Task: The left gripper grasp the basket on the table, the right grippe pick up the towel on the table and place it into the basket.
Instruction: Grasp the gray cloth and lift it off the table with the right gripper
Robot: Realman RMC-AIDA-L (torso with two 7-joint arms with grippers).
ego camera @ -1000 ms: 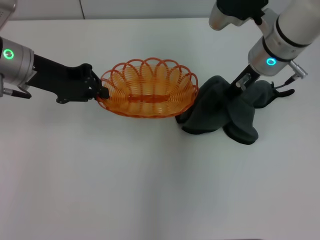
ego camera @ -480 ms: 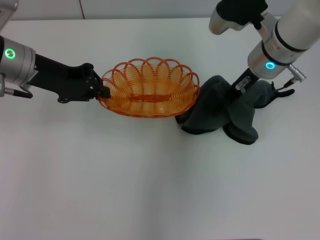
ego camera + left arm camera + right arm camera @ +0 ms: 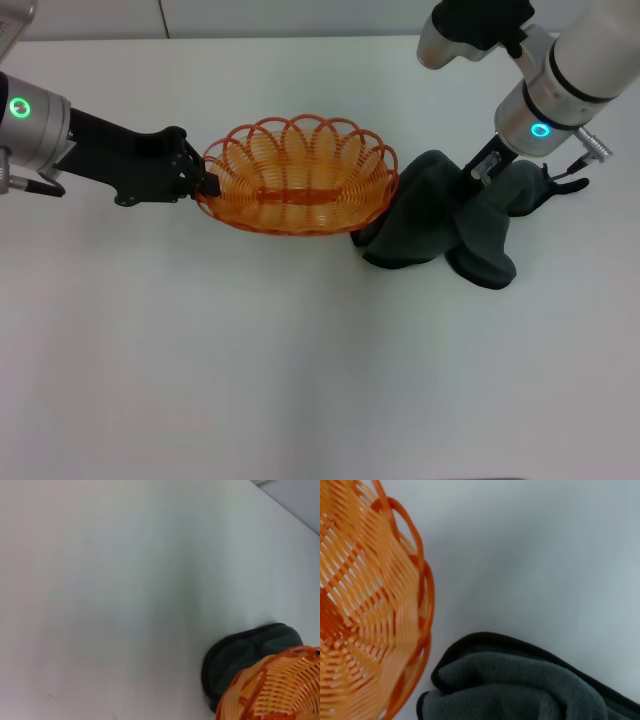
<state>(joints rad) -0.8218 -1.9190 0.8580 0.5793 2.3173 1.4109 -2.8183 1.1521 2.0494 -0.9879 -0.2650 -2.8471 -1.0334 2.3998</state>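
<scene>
Head view: left gripper [image 3: 207, 184] jaws pinch the basket [image 3: 296, 176] rim; right gripper [image 3: 478, 170] jaws are open at the towel [image 3: 450, 215] top, on the desk [image 3: 300, 350] touching the basket. Risks: thin pinch slips, or trailing folds snag the rim and tip the basket.

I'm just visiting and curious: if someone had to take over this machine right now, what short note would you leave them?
Left hand: shut on the rim of the orange basket, at its end on the robot's left.
Right hand: down on the dark towel, open at a fold near its top.
The towel lies bunched on the white table, right beside the basket's other end.
Done: basket held.
Left: lift the towel, carry it over the basket and release it inside. The basket is empty.
</scene>
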